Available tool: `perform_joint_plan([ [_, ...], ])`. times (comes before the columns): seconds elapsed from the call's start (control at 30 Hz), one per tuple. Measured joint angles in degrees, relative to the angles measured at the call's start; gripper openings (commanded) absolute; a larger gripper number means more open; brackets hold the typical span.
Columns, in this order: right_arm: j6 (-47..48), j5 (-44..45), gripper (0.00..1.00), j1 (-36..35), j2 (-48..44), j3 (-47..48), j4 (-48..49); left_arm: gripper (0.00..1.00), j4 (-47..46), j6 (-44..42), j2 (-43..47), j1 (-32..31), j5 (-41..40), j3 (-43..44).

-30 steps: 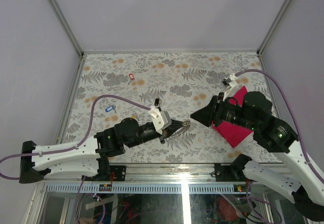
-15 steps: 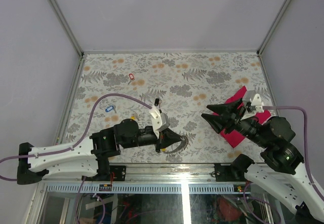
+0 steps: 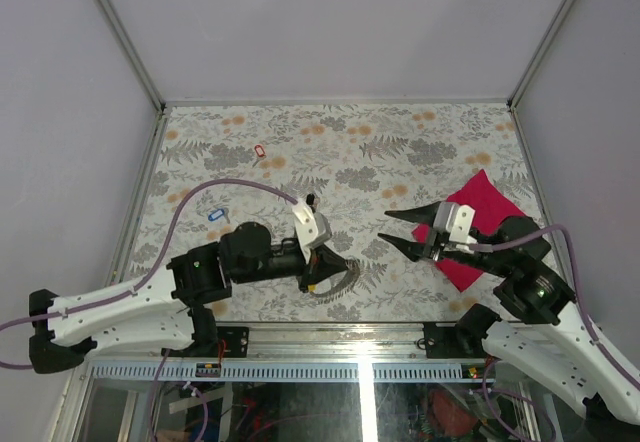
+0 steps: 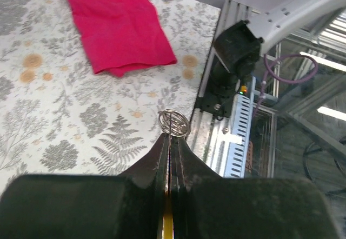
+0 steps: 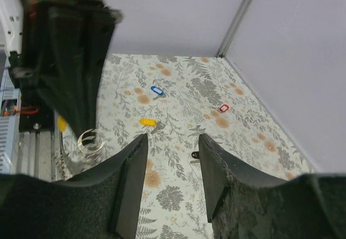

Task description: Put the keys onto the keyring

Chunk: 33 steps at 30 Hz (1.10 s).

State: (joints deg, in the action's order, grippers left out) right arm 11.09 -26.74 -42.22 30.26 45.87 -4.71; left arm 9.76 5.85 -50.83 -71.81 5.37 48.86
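Left gripper (image 4: pixel 170 139): clenched on the keyring (image 4: pixel 174 123), whose loop sticks out just past the fingertips; a yellow sliver (image 4: pixel 168 227) shows between the fingers further back.
Keyring place: held above the near middle of the table (image 3: pixel 400 152), close to the front edge, in the left gripper's grasp.
Right gripper (image 5: pixel 172 137): released, jaws spread with only the table seen between them; it holds nothing and points toward the left gripper, a gap apart.
Blue key (image 5: pixel 157 90): flat on the table, left side, well apart from both grippers.
Yellow key (image 5: pixel 147 122): on the table near the blue key.
Red key (image 5: pixel 224 108): on the table toward the far left.
Black key (image 5: pixel 194 154): on the table, near the left arm's wrist.
Cloth (image 3: pixel 490 202): magenta, flat on the right side, partly under the right arm.
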Motion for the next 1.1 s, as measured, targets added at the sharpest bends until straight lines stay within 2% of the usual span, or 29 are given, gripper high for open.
perform_joint_plan([
  [0.2, 9.2, -6.03, 0.45, 0.0, 1.66, -1.51, 1.29, 0.0, 0.96, 0.0, 1.36, 13.33, 9.94, 0.02],
  [0.33, 14.97, -9.11, 0.44, -0.07, 2.8, -1.51, 2.58, 0.0, 0.96, -0.09, 1.66, 17.31, 17.09, 0.02],
  [0.5, 22.12, -10.32, 0.44, -1.86, 5.55, -1.38, 2.84, 0.0, 0.94, -0.13, 1.68, 19.17, 23.82, 0.02],
  [0.67, 29.33, -8.83, 0.42, -7.17, 8.9, -0.94, 2.25, 0.0, 0.96, -0.57, 2.4, 19.39, 27.08, 0.02],
  [0.9, 33.55, -8.46, 0.41, -9.77, 9.77, 1.03, -0.68, 0.0, 1.36, -3.61, 4.81, 19.43, 30.91, 0.17],
  [1.03, 34.73, -8.55, 0.41, -9.88, 9.88, 3.52, -1.6, 0.0, 5.53, -7.96, 4.66, 19.43, 32.74, 3.26],
  [1.1, 35.26, -8.72, 0.41, -9.88, 9.92, 4.02, -1.88, 0.0, 10.64, -11.32, 3.37, 19.41, 32.54, 7.78],
])
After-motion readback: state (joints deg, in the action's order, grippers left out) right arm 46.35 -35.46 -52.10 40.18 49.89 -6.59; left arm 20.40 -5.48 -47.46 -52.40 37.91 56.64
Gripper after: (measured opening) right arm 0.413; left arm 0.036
